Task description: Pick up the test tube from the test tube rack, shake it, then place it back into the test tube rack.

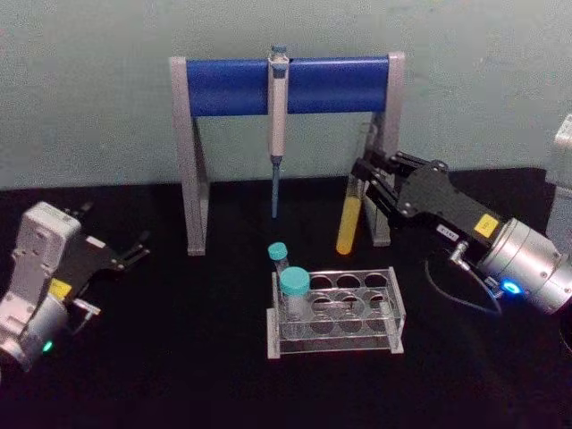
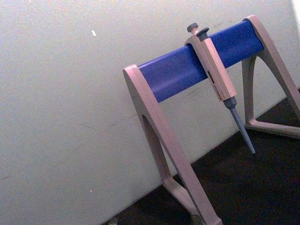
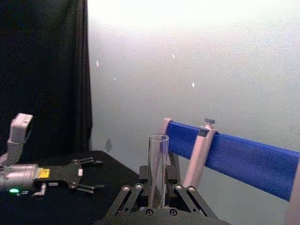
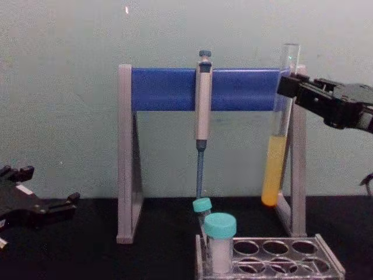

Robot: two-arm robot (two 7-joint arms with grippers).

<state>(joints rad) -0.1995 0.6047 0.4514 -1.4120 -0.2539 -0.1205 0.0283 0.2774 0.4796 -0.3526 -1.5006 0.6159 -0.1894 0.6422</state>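
The test tube [image 1: 351, 214] is a long clear glass tube with yellow-orange liquid in its lower part. It hangs upright in the air above and behind the right end of the test tube rack [image 1: 396, 308], in front of the stand's right leg. My right gripper [image 1: 365, 183] is shut on its upper part, with the open mouth sticking up above the fingers [image 3: 140, 194]. From the chest, the test tube [image 4: 276, 157] hangs well above the test tube rack [image 4: 326, 269], with my right gripper [image 4: 287, 85] holding it near the top. My left gripper [image 1: 116, 234] rests open at the table's left.
Two teal-capped tubes [image 1: 294, 284] [image 1: 278, 253] stand in the rack's left end. Behind the rack stands a grey-and-blue pipette stand [image 1: 232, 85] with a pipette [image 1: 278, 116] hanging from its bar. The table is covered in black cloth.
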